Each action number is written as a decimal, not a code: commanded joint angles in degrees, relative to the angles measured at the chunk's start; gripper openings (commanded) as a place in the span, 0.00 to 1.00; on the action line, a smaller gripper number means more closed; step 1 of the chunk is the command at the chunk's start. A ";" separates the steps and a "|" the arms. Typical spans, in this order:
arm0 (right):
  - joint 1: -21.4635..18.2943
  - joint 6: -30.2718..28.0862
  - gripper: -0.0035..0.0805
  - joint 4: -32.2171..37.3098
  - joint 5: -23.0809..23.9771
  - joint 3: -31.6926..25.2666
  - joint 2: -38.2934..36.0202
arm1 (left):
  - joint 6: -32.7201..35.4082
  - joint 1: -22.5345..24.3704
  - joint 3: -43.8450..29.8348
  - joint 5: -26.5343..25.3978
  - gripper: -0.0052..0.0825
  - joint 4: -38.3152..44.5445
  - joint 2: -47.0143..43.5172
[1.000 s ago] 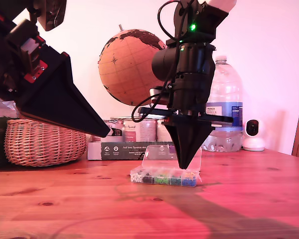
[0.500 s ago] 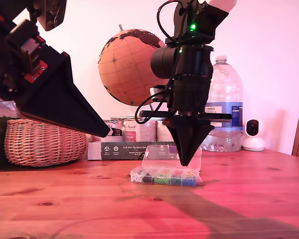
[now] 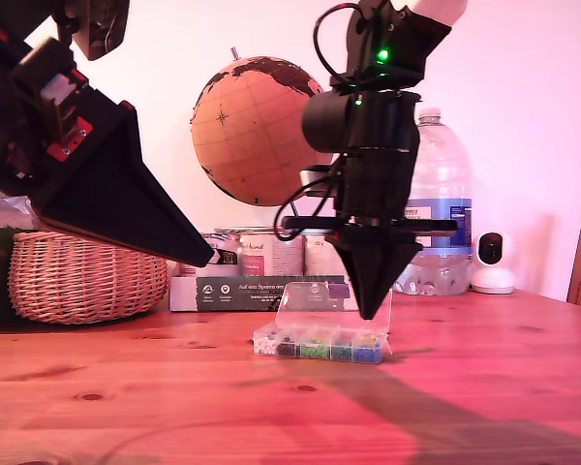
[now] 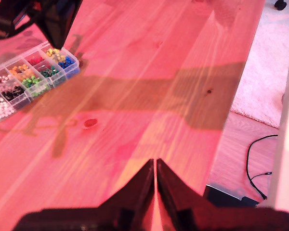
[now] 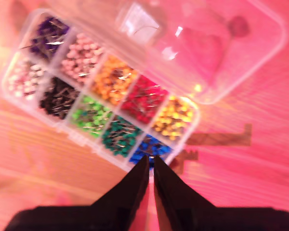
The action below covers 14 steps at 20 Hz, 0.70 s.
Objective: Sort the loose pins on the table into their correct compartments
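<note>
A: Exterior view first. Where's the box?
B: Clear box (image 3: 319,346) sits mid-table (image 3: 484,387), lid tilted up behind it. My second gripper (image 3: 372,312) hangs point-down just above the end of the box nearer the exterior view's right, not touching. Jaws pressed together, nothing visible between them.
A: Other arm?
B: My first gripper (image 3: 205,259) is up high at the exterior view's left, tip slanting down toward the middle, well apart from the box. Can't judge its jaws from here. Behind: basket (image 3: 85,279), globe (image 3: 257,131), water bottle (image 3: 438,208).
A: First wrist view?
B: My first gripper (image 4: 155,163) has jaws together with only a hairline slit, holding nothing, over bare wood. The box (image 4: 31,72) lies far off, the other arm's black tip above its blue end.
A: Loose pins?
B: None I can make out on the wood in any view; too small or blurred.
A: Second wrist view?
B: My second gripper (image 5: 151,161) is closed and empty, tip right over the blue cell (image 5: 151,148) at the box's edge. Ten cells: purple, pink, orange, red, yellow in the row by the lid; white, black, light green, teal, blue in the other.
</note>
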 commanded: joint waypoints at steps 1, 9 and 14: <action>0.11 0.24 0.03 -0.17 -0.02 -1.20 1.27 | -0.13 -0.04 -1.20 0.00 0.03 0.39 0.24; 0.17 0.68 0.03 0.79 -1.92 -1.20 1.92 | -0.13 -0.04 -1.20 0.00 0.03 0.46 0.24; 0.13 0.68 0.03 0.11 -2.29 -1.20 2.36 | -0.13 -0.04 -1.20 0.00 0.03 0.46 0.24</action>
